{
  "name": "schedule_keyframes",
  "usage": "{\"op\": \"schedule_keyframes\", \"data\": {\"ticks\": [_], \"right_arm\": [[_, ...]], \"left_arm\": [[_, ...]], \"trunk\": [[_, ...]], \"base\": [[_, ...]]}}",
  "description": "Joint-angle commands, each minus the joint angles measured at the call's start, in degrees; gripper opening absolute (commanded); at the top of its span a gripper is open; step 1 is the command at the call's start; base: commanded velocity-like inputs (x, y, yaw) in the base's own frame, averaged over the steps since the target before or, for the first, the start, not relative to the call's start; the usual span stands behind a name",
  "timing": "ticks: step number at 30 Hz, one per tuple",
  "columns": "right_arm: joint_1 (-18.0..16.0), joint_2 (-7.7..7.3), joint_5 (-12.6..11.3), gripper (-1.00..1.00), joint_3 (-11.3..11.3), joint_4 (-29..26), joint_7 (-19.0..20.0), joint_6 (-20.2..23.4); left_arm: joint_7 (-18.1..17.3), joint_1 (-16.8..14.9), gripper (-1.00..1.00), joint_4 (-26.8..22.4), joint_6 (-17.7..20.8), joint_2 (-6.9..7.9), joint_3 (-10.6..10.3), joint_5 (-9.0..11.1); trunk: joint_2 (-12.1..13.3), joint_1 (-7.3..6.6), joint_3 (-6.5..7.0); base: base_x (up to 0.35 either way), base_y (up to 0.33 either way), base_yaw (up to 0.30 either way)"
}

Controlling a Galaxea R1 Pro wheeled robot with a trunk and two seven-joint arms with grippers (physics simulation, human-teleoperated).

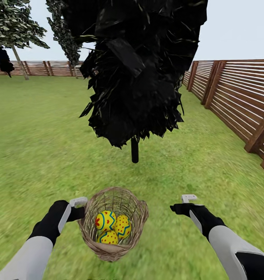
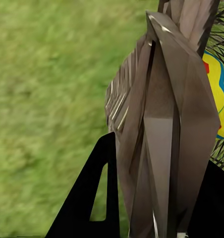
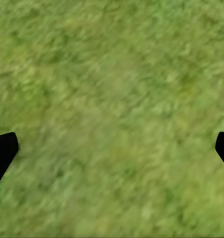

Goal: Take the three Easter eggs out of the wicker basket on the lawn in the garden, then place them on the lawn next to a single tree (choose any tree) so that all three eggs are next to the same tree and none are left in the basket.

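Woven brown wicker basket [image 1: 113, 225], with three yellow patterned eggs [image 1: 112, 225] inside, is being gripped at its rim by the left jaws while the right jaws are being held wide over green grass [image 1: 42, 147], apparently for carrying treeward.

Yellow Easter eggs [image 1: 112, 227] — red dots, blue zigzags — in brown wicker basket [image 1: 140, 217], green lawn [image 1: 38, 155].
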Motion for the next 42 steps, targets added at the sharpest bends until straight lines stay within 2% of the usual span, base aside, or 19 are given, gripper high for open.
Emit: {"op": "schedule_keyframes", "data": {"ticks": [1, 16, 20, 25, 36, 38, 39, 41, 42], "right_arm": [[0.0, 0.02, 0.5, 1.00, -0.4, -0.1, 0.4, 0.3], [0.0, 0.09, 0.5, 1.00, -0.4, 0.0, 0.4, 0.3], [0.0, 0.10, 0.5, 1.00, -0.4, 1.3, 0.3, -2.9], [0.4, 0.10, 0.5, 1.00, -0.4, 4.3, 0.3, -3.3], [0.5, 0.10, 0.4, 1.00, -0.4, 4.6, 0.2, -3.6], [0.6, -0.03, 0.4, 1.00, -0.5, 6.2, 0.1, -3.8], [0.9, -0.12, 0.5, 1.00, -0.5, 9.3, -0.1, -4.9], [2.1, -0.21, 0.5, 1.00, -0.5, 14.8, -0.6, -11.3], [2.9, -0.22, 0.5, 1.00, -0.5, 16.9, -2.0, -13.7]], "left_arm": [[0.0, 0.0, -1.00, 0.0, 0.2, -0.02, 0.1, 0.8], [-0.1, 0.0, -1.00, -0.1, 0.3, -0.02, 0.1, 0.8], [-0.1, 0.0, -1.00, -0.1, 0.3, -0.02, 0.1, 0.8], [-0.1, 0.0, -1.00, -0.2, 0.3, -0.07, 0.1, 0.8], [-0.2, 0.0, -1.00, -0.3, 0.3, 0.15, 0.3, 0.8], [-0.2, 0.0, -1.00, -0.3, 0.3, 0.15, 0.3, 0.8], [-0.2, 0.0, -1.00, -0.3, 0.3, 0.15, 0.3, 0.8], [-0.2, 0.0, -1.00, -0.3, 0.3, 0.28, 0.3, 0.8], [-0.2, 0.0, -1.00, -0.3, 0.3, 0.80, 0.4, 0.8]], "trunk": [[0.4, -0.23, 0.13], [6.4, -3.52, 2.82], [8.0, -4.40, 3.54], [10.0, -5.50, 4.44], [14.4, -7.91, 6.42], [15.2, -8.35, 6.77], [15.6, -8.57, 6.95], [16.4, -9.01, 7.31], [16.8, -9.23, 7.48]], "base": [[0.000, 0.000, 0.292], [0.000, 0.000, 0.292], [0.000, 0.000, 0.292], [0.000, 0.000, 0.292], [0.000, 0.000, 0.299], [0.000, 0.000, 0.300], [0.000, 0.000, 0.300], [0.000, 0.000, 0.300], [0.000, 0.000, 0.300]]}}
